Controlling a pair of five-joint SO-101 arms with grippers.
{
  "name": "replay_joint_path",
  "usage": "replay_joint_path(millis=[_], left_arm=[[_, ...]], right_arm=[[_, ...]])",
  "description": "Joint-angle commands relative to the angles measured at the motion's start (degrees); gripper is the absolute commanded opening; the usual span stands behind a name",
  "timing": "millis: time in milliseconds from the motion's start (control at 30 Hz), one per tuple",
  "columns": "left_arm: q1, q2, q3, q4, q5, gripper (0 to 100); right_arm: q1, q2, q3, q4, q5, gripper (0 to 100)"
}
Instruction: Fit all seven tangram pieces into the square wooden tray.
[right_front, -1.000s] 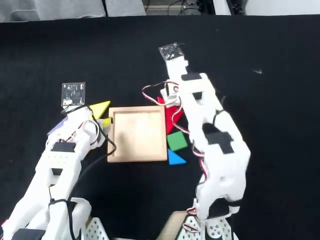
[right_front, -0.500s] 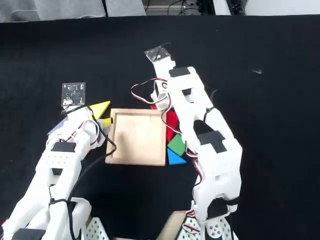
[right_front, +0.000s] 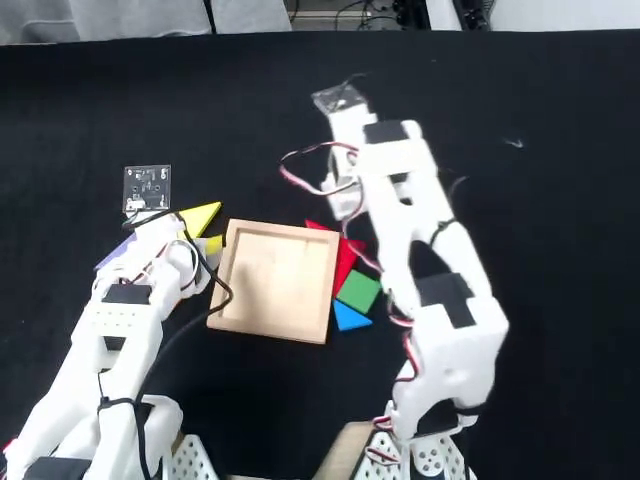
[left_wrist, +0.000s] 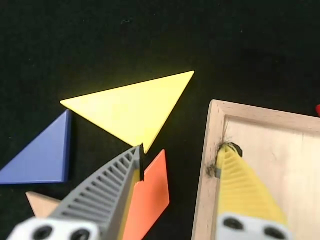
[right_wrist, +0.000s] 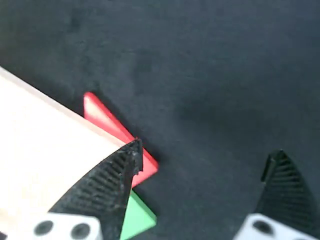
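Tray (right_front: 275, 280): newly skewed, empty.
Right hand (right_wrist: 206, 150): apart, over red piece (right_wrist: 107, 120), tray's 2 o'clock.
Left hand (left_wrist: 183, 147): apart, unmoved.

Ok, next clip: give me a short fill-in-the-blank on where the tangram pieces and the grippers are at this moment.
The wooden tray has ____ of the seven pieces in it.
The large triangle off the tray's corner is ____.
The square piece between the red piece and the small blue triangle is ____.
The left gripper and the right gripper are both ____.
Missing words: none; yellow; green; open.
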Motion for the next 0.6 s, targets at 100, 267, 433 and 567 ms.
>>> replay_joint_path(millis=[100, 267, 433, 567], left_arm=[[-0.1, -0.7, -0.9, -1.2, 0.5, 25], [-0.5, -0.8, -0.9, -1.2, 0.6, 25], [-5.1, -1.0, -1.7, -0.9, 0.8, 25], [-9.0, -0.7, -2.1, -0.6, 1.0, 25]], right_arm=[[2.4, -6.8, -2.2, 9.8, 0.1, 23.1], [1.6, -5.2, -1.7, 10.6, -0.1, 4.3], [-1.3, -0.5, 1.5, 4.7, 0.0, 1.1], [-4.7, 3.7, 0.5, 1.6, 0.0, 1.1]])
